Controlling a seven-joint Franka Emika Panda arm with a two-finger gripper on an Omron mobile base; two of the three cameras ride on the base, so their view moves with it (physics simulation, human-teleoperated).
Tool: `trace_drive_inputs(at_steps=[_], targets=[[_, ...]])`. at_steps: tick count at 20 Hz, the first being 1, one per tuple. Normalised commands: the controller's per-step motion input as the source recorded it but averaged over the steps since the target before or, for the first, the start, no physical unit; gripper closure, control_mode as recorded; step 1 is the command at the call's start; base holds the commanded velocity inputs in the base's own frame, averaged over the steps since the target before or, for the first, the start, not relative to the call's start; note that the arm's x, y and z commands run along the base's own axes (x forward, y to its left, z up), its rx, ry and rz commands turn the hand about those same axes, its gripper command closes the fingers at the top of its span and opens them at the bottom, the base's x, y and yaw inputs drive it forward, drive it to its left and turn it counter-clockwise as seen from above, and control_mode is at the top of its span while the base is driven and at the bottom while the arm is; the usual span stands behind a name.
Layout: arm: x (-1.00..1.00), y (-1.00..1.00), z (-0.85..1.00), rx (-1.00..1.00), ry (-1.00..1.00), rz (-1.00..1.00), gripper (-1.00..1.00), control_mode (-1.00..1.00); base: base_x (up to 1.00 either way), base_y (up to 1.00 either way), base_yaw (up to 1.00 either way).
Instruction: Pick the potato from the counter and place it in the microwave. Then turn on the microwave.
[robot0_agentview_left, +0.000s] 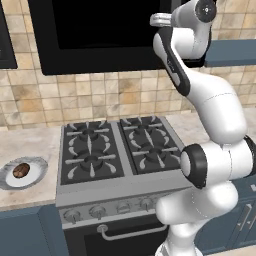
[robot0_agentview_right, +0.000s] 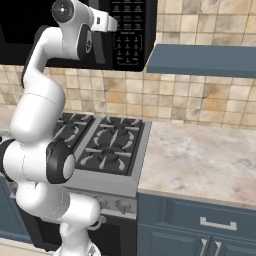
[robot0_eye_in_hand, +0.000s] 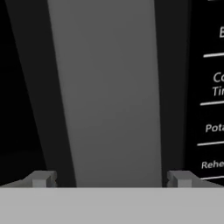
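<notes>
Nearest us, our gripper (robot0_eye_in_hand: 109, 178) stood spread wide and empty astride the microwave (robot0_agentview_left: 100, 35) handle (robot0_eye_in_hand: 105, 92). The potato (robot0_agentview_left: 21, 170) lay far below-left on a plate (robot0_agentview_left: 36, 176); closing off-centre might slip off.

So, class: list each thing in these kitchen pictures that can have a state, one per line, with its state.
Microwave: door shut.
Tool: open, holding nothing, up at the microwave's grey door handle.
Potato: on a white plate on the counter, not picked.
Stove: burners unlit.
Oven door: shut.
</notes>
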Motion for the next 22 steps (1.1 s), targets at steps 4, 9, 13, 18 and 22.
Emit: trace_drive_inputs(at_steps=[4,9,13,18,22], targets=[[0.06,0.2,0.0,0.0,0.0,0.0,1.0,-1.0,0.0,0.0,0.0],[-0.14,0.33,0.0,0.0,0.02,0.0,1.0,-1.0,0.0,0.0,0.0],[-0.45,0.41,0.0,0.0,0.04,0.0,1.0,-1.0,0.0,0.0,0.0],[-0.75,0.42,0.0,0.0,0.03,0.0,1.0,-1.0,0.0,0.0,0.0],[-0.93,0.46,0.0,0.0,0.0,0.0,1.0,-1.0,0.0,0.0,0.0]])
